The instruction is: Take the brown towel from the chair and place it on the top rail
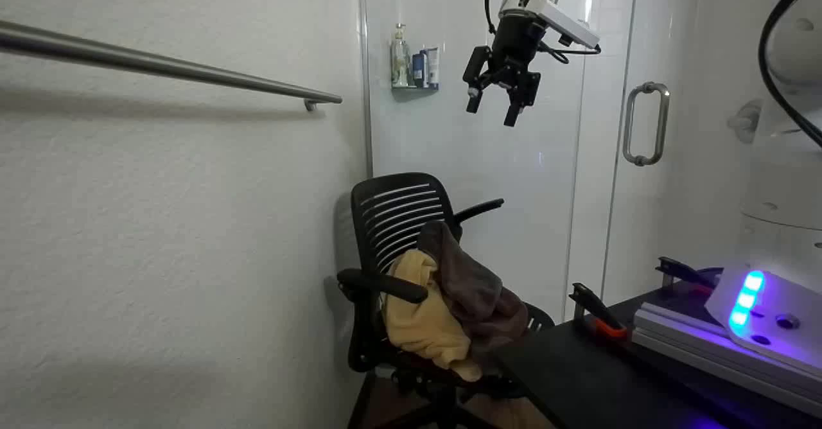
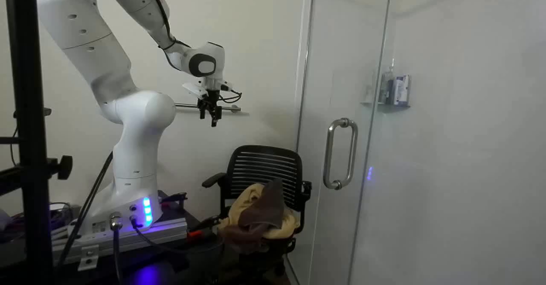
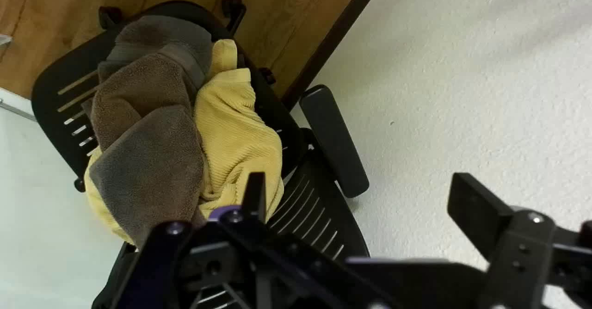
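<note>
Pale wall (image 1: 192, 223), brown towel (image 1: 472, 284) on chair (image 1: 385, 284), well below the tool (image 1: 492, 111), jaws parted

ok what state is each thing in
Jaws: open, gripping nothing
Chair: upright
Yellow towel: crumpled on the chair, partly covered
Brown towel: crumpled, lying partly over the yellow one
Rail: no towel on the visible part
Base lights: lit blue
Pump bottle: upright
Glass door: cannot tell whether shut

The floor (image 3: 286, 17), seemingly wood, carries the black chair (image 1: 384, 284).
</note>
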{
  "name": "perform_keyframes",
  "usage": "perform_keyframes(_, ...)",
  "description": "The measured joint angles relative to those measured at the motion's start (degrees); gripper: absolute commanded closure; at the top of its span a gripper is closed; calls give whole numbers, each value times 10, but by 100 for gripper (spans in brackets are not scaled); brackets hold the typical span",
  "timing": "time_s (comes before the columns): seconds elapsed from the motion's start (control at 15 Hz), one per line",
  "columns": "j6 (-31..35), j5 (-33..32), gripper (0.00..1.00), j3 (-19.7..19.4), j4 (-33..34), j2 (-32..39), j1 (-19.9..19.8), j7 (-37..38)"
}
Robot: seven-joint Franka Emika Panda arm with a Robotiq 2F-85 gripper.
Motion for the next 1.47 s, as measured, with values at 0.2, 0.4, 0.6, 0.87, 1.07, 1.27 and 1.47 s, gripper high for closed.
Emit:
perform_keyframes(0.2, 3, -10, 0, 3, -1, 1, -2, 2)
perform_keyframes(0.4, 71, -52, 0, 36, -24, 25, -13, 36)
perform_keyframes(0.6, 160, -146, 0, 93, -24, 91, -49, 111)
perform_keyframes(0.87, 260, -284, 0, 159, -23, 159, -134, 237)
perform_keyframes(1.07, 285, -303, 0, 164, -22, 190, -169, 294)
perform_keyframes(1.27, 316, -216, 0, 114, -22, 238, -148, 270)
perform_keyframes(1.47, 346, -64, 0, 2, -19, 275, -44, 186)
